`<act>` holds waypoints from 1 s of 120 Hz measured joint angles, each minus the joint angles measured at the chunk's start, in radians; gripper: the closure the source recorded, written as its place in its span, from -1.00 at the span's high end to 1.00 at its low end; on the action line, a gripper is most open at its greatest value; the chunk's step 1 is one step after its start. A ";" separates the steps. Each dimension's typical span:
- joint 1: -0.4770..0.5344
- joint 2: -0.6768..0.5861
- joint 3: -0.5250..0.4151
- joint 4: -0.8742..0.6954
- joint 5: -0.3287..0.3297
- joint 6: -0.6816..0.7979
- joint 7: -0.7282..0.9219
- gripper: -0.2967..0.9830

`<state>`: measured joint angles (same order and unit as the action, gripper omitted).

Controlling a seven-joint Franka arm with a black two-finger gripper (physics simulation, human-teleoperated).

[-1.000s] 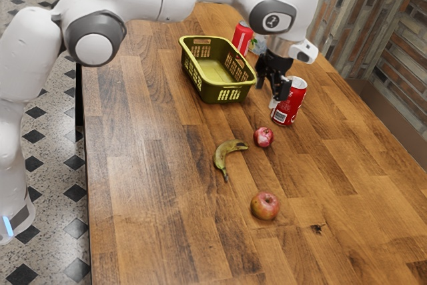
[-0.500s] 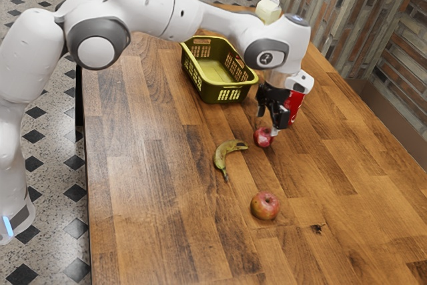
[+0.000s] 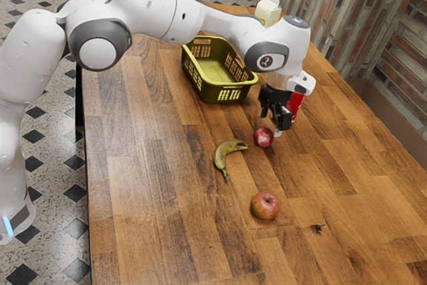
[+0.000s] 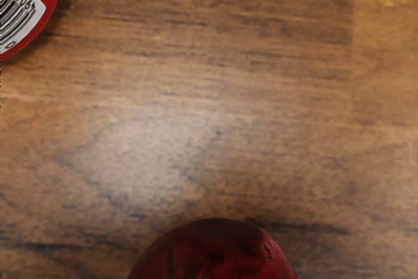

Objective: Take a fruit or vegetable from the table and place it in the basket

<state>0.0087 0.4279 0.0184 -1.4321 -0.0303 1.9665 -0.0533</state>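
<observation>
On the desk [image 3: 147, 165], just under our hand [image 3: 270, 127], whose fingers stand apart, we note the small red fruit [image 3: 263, 138], ungrasped; approach nearly done, we judge, with grip, lift and carry to the basket [image 3: 215, 91] left.

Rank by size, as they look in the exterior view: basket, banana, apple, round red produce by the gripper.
1. Basket
2. Banana and apple, too close to rank: the banana is longer, the apple fuller
3. Round red produce

Can [image 3: 297, 103] near end effector [image 3: 270, 128], basket [image 3: 230, 93] open above
</observation>
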 joint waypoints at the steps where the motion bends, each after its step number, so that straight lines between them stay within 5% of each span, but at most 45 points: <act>1: 0.000 0.001 0.000 0.000 0.000 0.000 0.000 0.54; 100: 0.004 0.035 0.003 -0.041 -0.003 0.015 -0.001 0.53; 120: 0.004 0.042 0.003 -0.041 -0.005 0.020 -0.003 0.27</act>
<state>0.0124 0.4698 0.0213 -1.4730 -0.0355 1.9861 -0.0560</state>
